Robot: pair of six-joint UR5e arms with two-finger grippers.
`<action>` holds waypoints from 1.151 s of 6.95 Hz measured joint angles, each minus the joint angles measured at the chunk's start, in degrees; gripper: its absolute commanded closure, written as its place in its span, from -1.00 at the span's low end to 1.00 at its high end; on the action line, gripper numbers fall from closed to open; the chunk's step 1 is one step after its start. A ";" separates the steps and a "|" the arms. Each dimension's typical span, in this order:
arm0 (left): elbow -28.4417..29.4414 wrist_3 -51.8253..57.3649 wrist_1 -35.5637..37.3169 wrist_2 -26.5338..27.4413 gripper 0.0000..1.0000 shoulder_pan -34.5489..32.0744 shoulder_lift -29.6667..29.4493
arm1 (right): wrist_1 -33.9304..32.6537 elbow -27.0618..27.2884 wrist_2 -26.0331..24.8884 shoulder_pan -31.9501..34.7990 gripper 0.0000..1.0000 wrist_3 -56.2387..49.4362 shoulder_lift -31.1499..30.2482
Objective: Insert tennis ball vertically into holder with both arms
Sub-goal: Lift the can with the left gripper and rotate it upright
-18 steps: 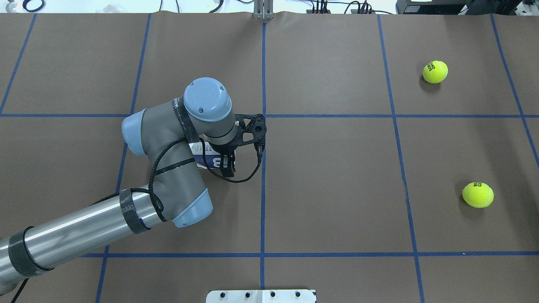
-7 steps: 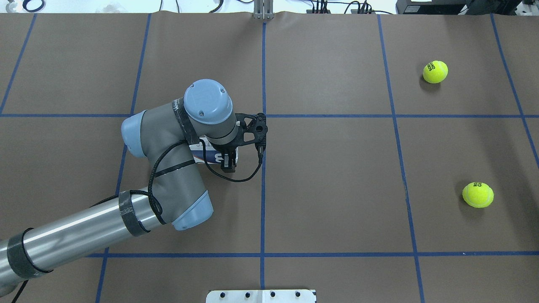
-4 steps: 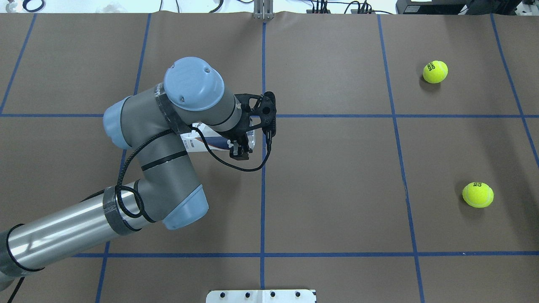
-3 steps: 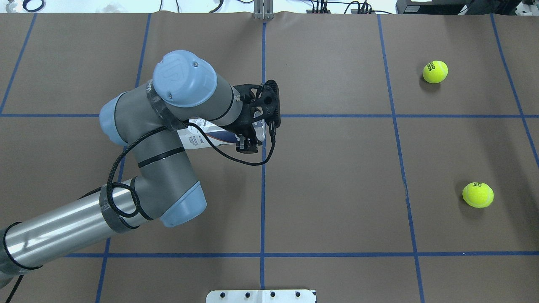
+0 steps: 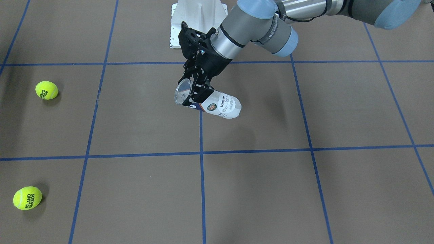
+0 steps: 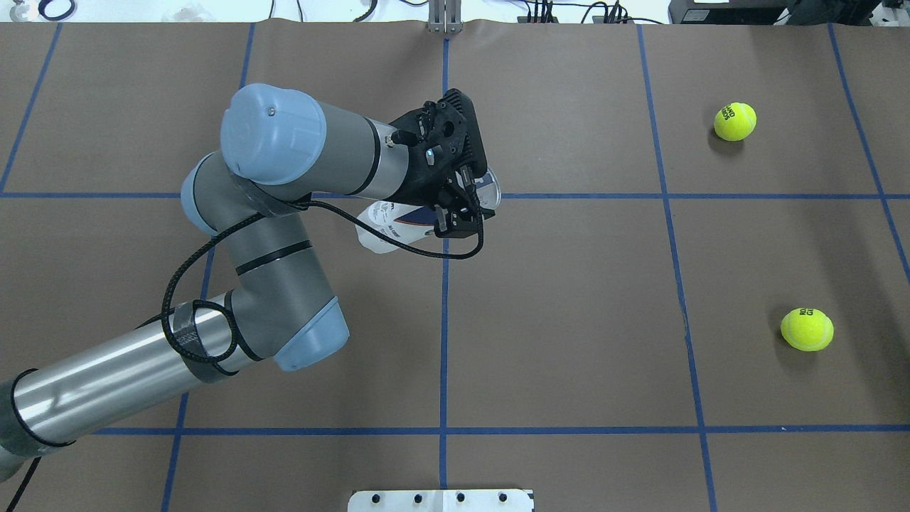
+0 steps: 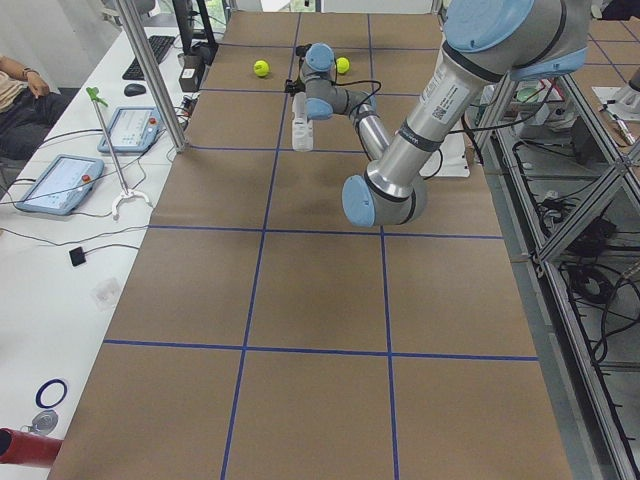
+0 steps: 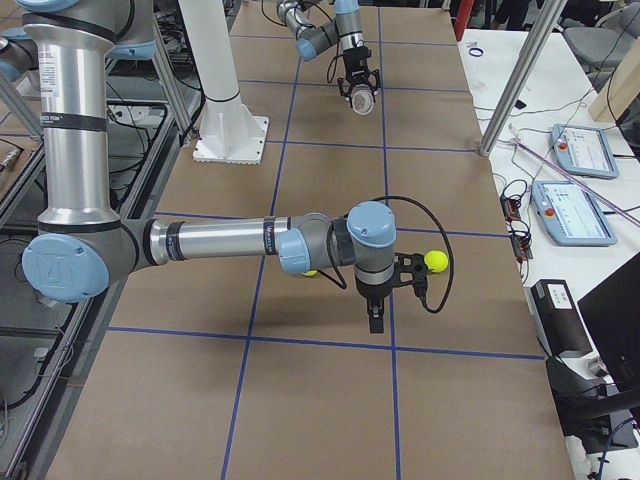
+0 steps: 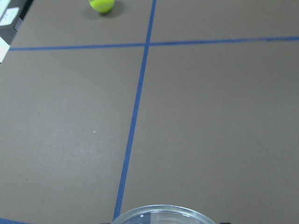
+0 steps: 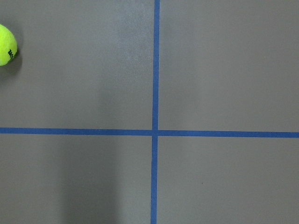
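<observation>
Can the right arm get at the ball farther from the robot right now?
Likely yes. The right gripper hangs above the table near the far ball, with no object between them. The left gripper and holder are well away. Whether the right gripper is open cannot be told.

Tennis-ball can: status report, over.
Left gripper jaws shut near mouth of clear plastic Wilson can, held tilted off brown table. Right gripper hovering, jaws unreadable. Two yellow tennis balls loose, untouched.
</observation>
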 measured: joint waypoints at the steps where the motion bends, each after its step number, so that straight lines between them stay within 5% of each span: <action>1: 4.16 -5.56 -12.12 0.21 -0.38 0.16 -0.16 | 0.00 0.00 0.00 0.00 -1.00 0.02 0.10; 5: 16.17 -19.46 -48.61 14.01 -0.36 3.23 -3.27 | -0.01 0.08 0.00 0.00 -1.00 0.17 0.47; 8: 24.27 -20.31 -65.49 19.63 -0.36 4.49 -4.71 | 0.00 0.59 0.00 0.00 -1.00 0.36 0.55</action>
